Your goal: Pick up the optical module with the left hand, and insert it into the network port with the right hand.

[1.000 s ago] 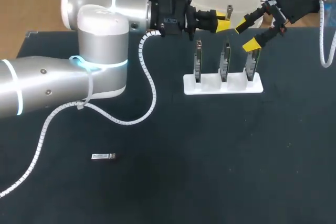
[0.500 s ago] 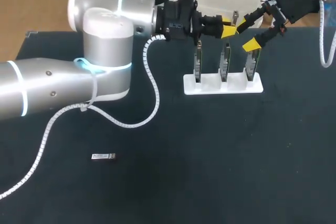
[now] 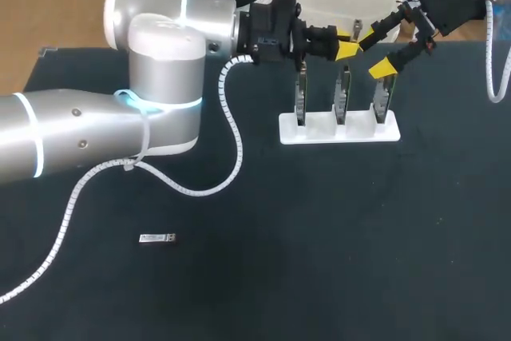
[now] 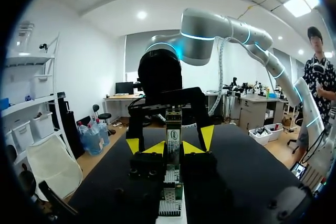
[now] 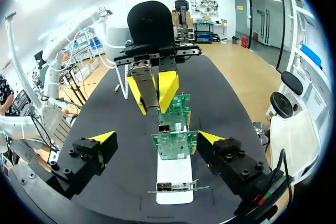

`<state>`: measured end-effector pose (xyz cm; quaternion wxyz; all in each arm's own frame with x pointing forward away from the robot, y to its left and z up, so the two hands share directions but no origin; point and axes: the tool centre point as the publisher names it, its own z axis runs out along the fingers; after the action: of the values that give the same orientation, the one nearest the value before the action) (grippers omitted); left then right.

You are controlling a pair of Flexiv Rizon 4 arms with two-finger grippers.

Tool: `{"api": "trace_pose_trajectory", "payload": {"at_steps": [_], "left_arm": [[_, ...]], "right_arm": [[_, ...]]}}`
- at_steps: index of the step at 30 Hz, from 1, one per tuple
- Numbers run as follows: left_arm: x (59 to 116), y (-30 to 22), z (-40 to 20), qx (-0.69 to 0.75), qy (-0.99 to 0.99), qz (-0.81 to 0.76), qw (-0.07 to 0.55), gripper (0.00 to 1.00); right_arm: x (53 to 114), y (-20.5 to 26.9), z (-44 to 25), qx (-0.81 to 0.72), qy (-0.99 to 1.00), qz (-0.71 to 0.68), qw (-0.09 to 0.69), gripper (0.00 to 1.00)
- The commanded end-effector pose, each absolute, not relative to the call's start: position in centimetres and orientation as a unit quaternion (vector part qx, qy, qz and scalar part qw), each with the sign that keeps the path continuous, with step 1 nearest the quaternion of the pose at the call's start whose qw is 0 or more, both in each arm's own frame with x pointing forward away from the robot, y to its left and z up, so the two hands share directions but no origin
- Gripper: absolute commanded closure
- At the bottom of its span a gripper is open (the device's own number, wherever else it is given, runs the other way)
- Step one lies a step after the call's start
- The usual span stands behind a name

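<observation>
Silvery optical module (image 5: 148, 85) is pinched upright between the left fingers (image 5: 167, 85), over a row of three upright network cards (image 3: 342, 93) in a white stand (image 3: 339, 132). Right fingers (image 3: 382, 67) are spread wide astride the end card, holding nothing. Second module (image 3: 157, 238) lies flat on the dark counter (image 3: 319, 237), well apart.

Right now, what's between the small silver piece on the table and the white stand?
In the head view, only bare dark table separates the silver piece from the white stand.
</observation>
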<state>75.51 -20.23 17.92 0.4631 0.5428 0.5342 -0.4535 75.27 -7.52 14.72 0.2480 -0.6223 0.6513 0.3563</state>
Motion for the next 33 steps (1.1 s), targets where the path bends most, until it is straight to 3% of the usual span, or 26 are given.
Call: {"api": "trace_pose_trajectory", "payload": {"at_steps": [1, 33], "left_arm": [[75.31, -20.21, 17.87, 0.537, 0.536, -0.454, 0.467, 1.00], [75.52, -20.13, 17.57, 0.524, 0.549, -0.454, 0.467, 1.00]], "right_arm": [[75.36, -7.51, 14.66, -0.623, 0.650, 0.357, 0.248, 0.00], [75.36, -7.51, 14.66, -0.623, 0.650, 0.357, 0.248, 0.00]]}}
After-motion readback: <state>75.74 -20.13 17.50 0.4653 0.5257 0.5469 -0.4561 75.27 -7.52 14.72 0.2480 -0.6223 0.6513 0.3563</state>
